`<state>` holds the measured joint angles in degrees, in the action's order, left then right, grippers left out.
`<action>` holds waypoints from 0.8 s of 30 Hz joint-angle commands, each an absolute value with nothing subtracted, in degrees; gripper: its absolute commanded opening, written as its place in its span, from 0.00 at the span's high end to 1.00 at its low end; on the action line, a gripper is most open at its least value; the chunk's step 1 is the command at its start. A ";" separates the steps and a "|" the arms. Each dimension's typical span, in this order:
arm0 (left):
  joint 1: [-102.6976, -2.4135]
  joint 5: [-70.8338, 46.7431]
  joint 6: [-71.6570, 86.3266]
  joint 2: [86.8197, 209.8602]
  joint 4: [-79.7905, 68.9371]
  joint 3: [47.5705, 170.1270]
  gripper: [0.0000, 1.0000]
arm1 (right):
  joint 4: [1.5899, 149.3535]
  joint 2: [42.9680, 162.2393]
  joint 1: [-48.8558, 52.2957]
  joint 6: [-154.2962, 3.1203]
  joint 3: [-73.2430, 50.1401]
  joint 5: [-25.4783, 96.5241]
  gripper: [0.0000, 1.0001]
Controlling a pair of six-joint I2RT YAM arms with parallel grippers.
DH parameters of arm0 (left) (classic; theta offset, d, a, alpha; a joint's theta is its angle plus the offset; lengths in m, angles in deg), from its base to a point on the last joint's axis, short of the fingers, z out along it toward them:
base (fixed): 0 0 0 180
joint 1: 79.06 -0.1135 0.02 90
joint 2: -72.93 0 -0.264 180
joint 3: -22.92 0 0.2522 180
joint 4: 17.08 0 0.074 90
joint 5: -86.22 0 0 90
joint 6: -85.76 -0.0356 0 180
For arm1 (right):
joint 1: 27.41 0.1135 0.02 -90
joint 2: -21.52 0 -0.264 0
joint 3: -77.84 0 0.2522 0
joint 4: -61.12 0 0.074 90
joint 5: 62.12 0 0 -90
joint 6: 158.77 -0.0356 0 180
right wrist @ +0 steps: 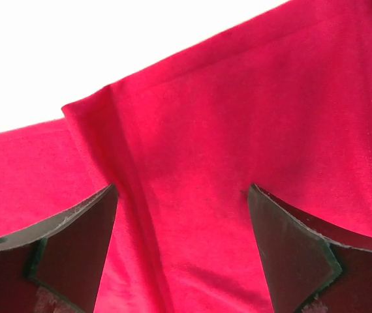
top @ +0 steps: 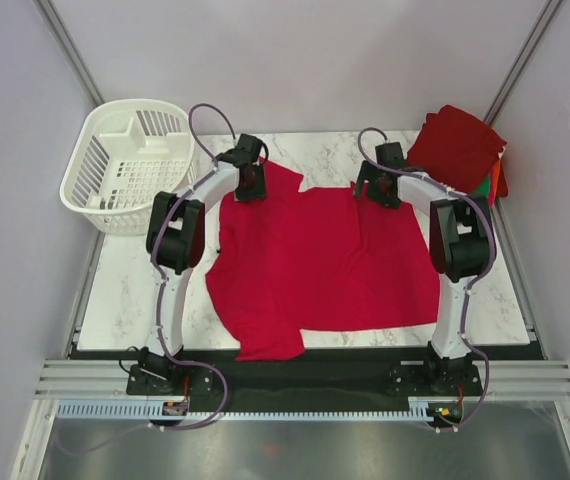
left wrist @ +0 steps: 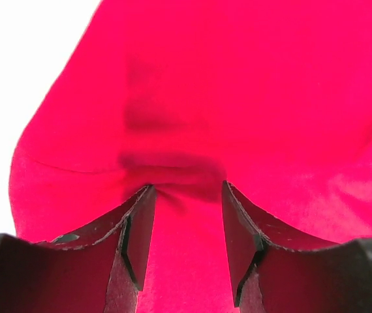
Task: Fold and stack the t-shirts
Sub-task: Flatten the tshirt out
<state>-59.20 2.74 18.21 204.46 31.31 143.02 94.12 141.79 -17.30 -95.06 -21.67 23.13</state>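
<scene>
Left gripper (left wrist: 187, 189) and right gripper (right wrist: 183, 189), both spread, straddle cloth just inside the shirt's (top: 315, 260) far edge, likely to pinch it for folding.

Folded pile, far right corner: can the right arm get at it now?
Probably yes. The right pincer sits open over the red shirt, just beside the folded pile, with nothing between them.

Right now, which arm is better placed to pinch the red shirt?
Left, likely: the left gripper straddles a pucker of red t-shirt, jaws fairly close; the right gripper gapes over flatter cloth.
</scene>
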 commanded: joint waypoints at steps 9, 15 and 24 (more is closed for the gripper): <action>-67.98 10.46 7.72 220.59 45.90 175.00 0.45 | 99.57 158.44 -17.56 -97.16 -43.90 30.34 0.10; -68.86 9.59 4.81 222.08 45.46 180.19 0.41 | 101.95 161.44 -17.65 -98.92 -47.80 29.81 0.09; -66.32 5.53 4.55 213.42 44.14 183.46 0.24 | 102.47 157.32 -17.04 -98.83 -54.11 33.77 0.07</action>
<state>-68.27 6.76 7.35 221.24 44.73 180.62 99.76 158.53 -17.49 -97.66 -49.54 30.89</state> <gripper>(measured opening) 0.736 0.930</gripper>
